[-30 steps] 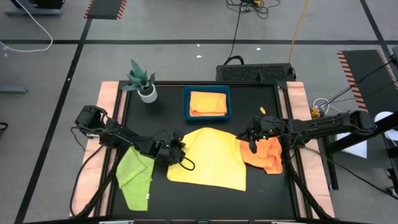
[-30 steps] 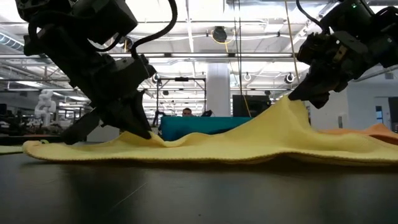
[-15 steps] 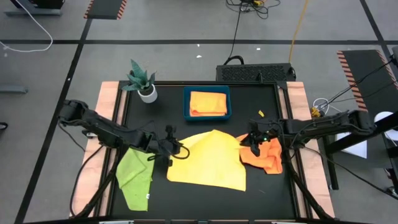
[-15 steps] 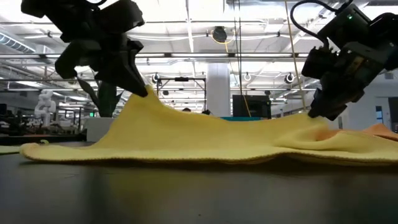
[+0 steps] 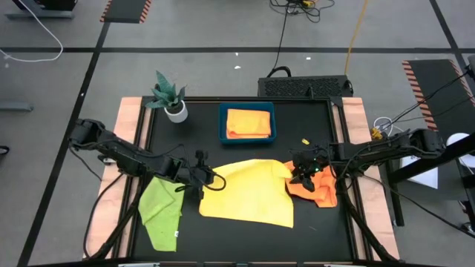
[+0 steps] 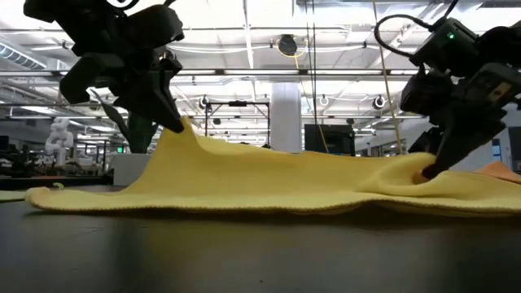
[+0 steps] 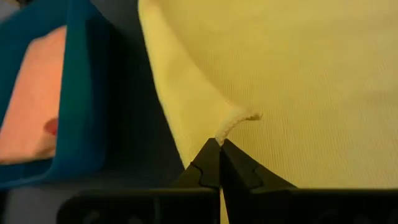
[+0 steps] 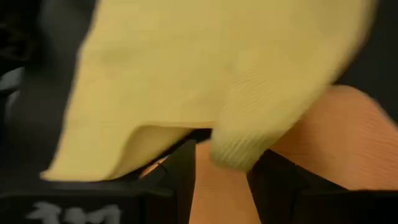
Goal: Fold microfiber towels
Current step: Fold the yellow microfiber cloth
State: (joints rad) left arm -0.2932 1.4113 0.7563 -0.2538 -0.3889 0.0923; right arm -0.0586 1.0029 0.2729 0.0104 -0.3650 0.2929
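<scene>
Yellow towel (image 5: 249, 194) spread mid-table, near edge flat, far left corner pinched tight by left gripper (image 5: 199, 178), far right corner between right gripper's open fingers; best kept level, drawn together toward near edge, clear of orange towel (image 5: 320, 189).

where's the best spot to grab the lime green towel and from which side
Probably a corner of the lime green towel, from above. It lies on the table beside the left gripper, and in the high view its outer edges and near end lie clear of the yellow towel. A pinch straight down on that near end looks easiest. Both grippers are busy on the yellow towel now.
</scene>
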